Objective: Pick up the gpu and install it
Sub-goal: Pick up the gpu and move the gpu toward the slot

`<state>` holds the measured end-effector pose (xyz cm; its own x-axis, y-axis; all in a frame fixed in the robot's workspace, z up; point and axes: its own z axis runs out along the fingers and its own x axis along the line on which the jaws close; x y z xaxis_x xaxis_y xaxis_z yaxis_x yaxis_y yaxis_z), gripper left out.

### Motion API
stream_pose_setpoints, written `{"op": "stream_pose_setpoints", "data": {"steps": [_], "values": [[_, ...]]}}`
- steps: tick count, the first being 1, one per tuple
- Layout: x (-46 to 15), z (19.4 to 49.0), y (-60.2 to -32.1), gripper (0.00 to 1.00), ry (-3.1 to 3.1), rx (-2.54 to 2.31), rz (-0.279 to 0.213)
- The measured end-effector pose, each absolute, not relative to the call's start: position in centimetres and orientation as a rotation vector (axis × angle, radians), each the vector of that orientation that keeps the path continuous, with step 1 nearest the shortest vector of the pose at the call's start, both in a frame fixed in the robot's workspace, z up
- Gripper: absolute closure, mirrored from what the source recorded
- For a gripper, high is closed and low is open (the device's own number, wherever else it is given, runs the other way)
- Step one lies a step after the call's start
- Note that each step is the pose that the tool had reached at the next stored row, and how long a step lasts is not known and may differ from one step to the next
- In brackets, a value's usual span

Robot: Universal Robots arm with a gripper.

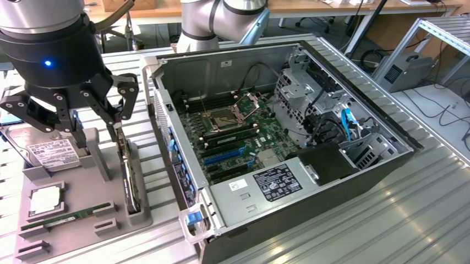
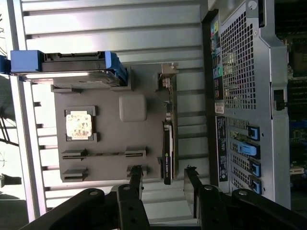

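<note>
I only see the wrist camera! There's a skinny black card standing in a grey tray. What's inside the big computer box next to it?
Observer: The black metal computer case has its side off, and a green motherboard lies inside.
Operator: Is there a spot for the card?
Observer: Yes, long blue slots sit on that board with nothing plugged in.
Operator: How high up are the fingers?
Observer: Fairly high. In the exterior view the open fingers hang well above the grey plastic tray and the thin black gpu card, not gripping it.
</note>
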<state>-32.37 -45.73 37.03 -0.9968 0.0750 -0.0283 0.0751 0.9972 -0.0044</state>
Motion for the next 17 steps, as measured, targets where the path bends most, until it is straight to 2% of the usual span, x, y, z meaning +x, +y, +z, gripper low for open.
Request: {"op": "stream_pose_setpoints", "data": {"steps": [17], "values": [[-32.37,36.65,-45.73,0.52,3.111,0.117,-0.009]]}}
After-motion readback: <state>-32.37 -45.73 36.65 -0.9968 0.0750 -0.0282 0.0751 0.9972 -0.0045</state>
